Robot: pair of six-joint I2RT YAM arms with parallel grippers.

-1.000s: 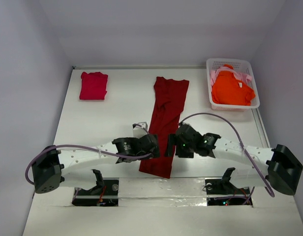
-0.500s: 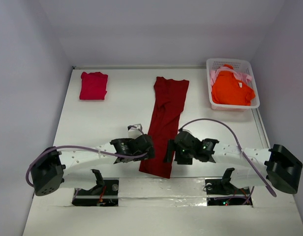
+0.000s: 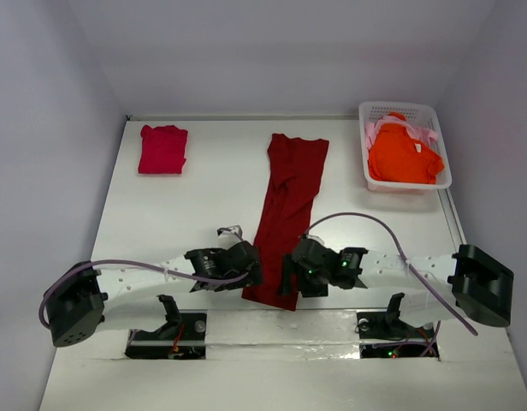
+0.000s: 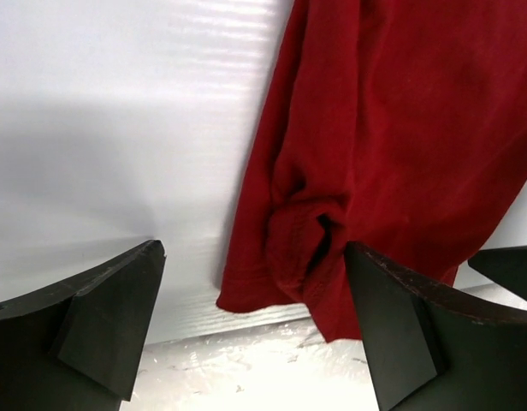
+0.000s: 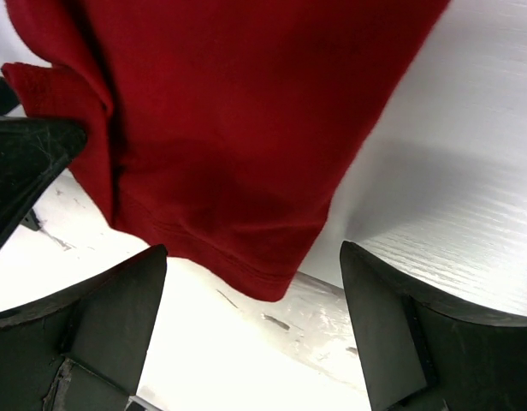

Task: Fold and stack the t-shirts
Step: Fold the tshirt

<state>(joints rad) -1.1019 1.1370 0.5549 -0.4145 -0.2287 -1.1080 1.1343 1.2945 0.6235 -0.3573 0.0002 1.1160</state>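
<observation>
My left pincer (image 3: 251, 276) stands wide open over the near left corner of the dark red t-shirt (image 3: 287, 205). In the left wrist view that corner, with a small rolled fold in it, lies between my two spread fingers (image 4: 109, 317). I hold nothing there. I cannot tell whether my fingertips touch the cloth or the table (image 3: 186, 214).

My right pincer (image 3: 288, 280) is wide open too and empty. It is set at the near right corner of the same shirt, and in the right wrist view the stitched hem lies between its fingers (image 5: 109, 317). The tip of my left pincer shows at the left edge of that view.

The dark red t-shirt lies flat on the middle of the table as a long narrow strip. Its hem is at the near edge and its other end is toward the far wall.

The crimson-pink t-shirt (image 3: 162, 149) sits folded at the far left corner, well apart from my arms. At the far right, the white lattice basket (image 3: 441, 137) holds the bright orange t-shirt (image 3: 402, 156). The pale pink t-shirt (image 3: 371, 131) shows around the orange one's far side.
</observation>
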